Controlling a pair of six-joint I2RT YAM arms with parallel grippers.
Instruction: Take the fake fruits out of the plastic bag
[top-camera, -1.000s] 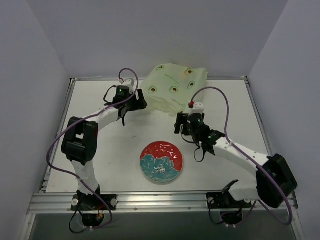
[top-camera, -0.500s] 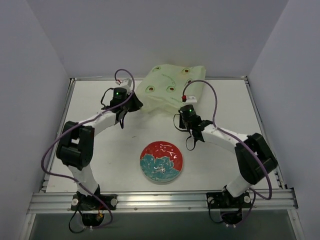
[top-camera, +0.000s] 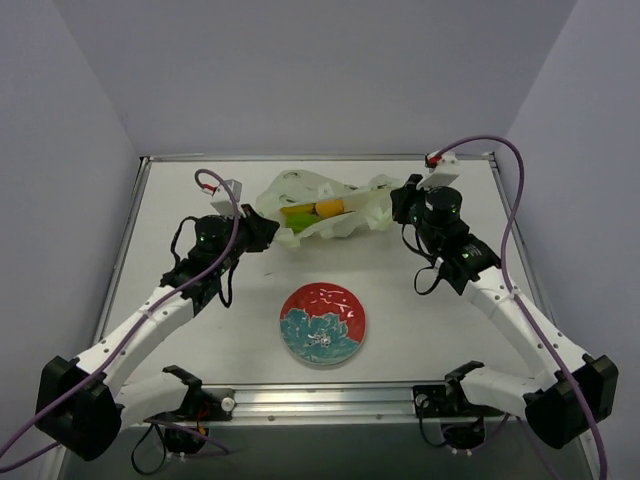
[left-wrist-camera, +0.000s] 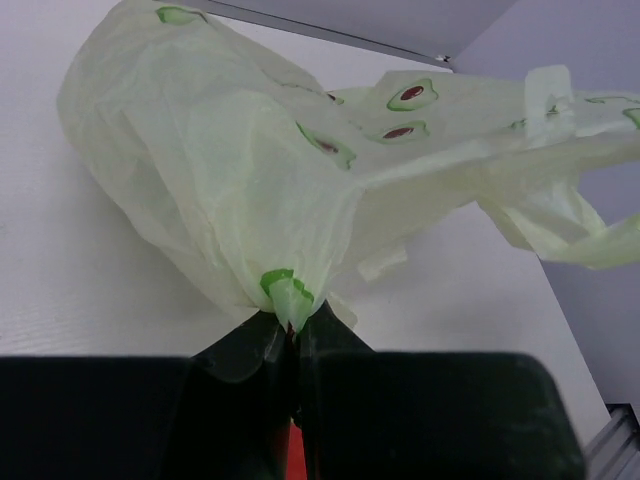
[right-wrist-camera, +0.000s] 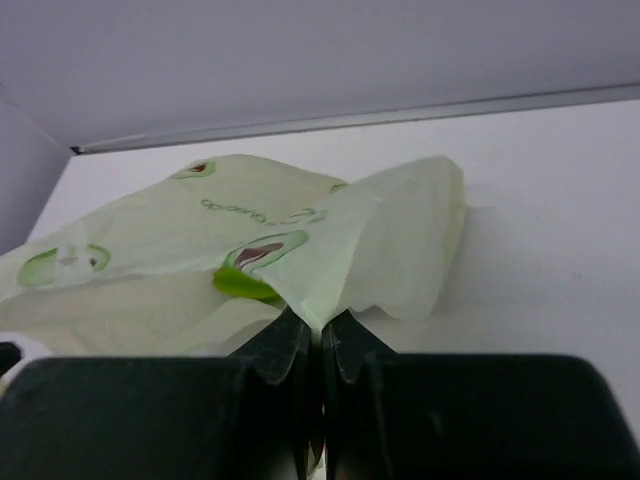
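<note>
- Since one second ago, drawn wide apart: the left gripper (top-camera: 268, 232) now further left and nearer to the bases, the right gripper (top-camera: 397, 200) swung out to the right.
- Since then also pulled open and lifted up: the plastic bag (top-camera: 345, 222), before a closed bundle at the far edge.
- Now stretched between the two claws over the far middle of the table (top-camera: 240, 320).
- In the left wrist view, pressed together on a gathered fold of the plastic bag (left-wrist-camera: 230, 170), with the thin film pinched at the left gripper (left-wrist-camera: 293, 335).
- In the right wrist view, likewise clamped on a corner of the plastic bag (right-wrist-camera: 300, 250), held at the right gripper (right-wrist-camera: 320, 335).
- Seen from above through the open mouth: the fake fruits (top-camera: 312, 213), lying inside the bag, with an orange piece (top-camera: 328, 208) just beside a light green piece (top-camera: 297, 224).
- Cannot tell how many more lie under the folds.
- Well apart from the bag, nearer to the bases: a red-and-teal plate (top-camera: 323, 325), flat on the table.
</note>
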